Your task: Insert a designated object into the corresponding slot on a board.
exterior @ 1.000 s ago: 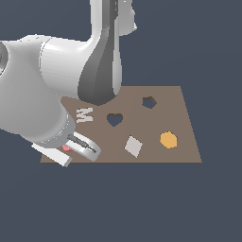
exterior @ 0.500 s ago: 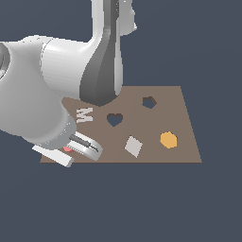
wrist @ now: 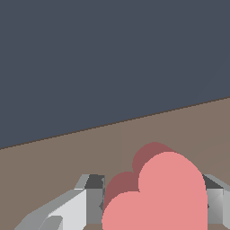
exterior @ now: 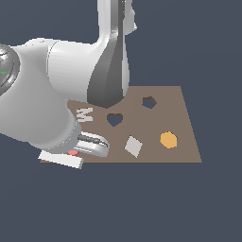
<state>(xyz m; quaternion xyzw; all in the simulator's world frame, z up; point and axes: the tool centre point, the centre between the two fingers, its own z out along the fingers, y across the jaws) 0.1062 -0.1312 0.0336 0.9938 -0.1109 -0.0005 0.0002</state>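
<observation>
The salmon-pink heart (wrist: 157, 197) fills the space between my gripper's (wrist: 155, 202) two grey fingers (wrist: 92, 200), which press against its sides. It lies low over the brown board (exterior: 184, 142). In the exterior view only a sliver of the heart (exterior: 73, 152) shows, under my hand at the board's near corner on that view's left. My gripper (exterior: 72, 154) shows at the lower end of the arm. The dark navy heart-shaped slot (exterior: 114, 119) is open in the middle of the board, up and to the exterior view's right of the gripper.
On the board are a pale letter M (exterior: 84, 114), a pale grey square (exterior: 133, 146), an orange hexagon (exterior: 168, 140) and a dark pentagon-like cutout (exterior: 149, 102). My bulky white arm (exterior: 71, 71) hangs over the board's left part.
The hand has shifted noticeably to the exterior view's right and turned at the board's near left corner. The heart stays between the fingers, and nothing else on the board has moved.
</observation>
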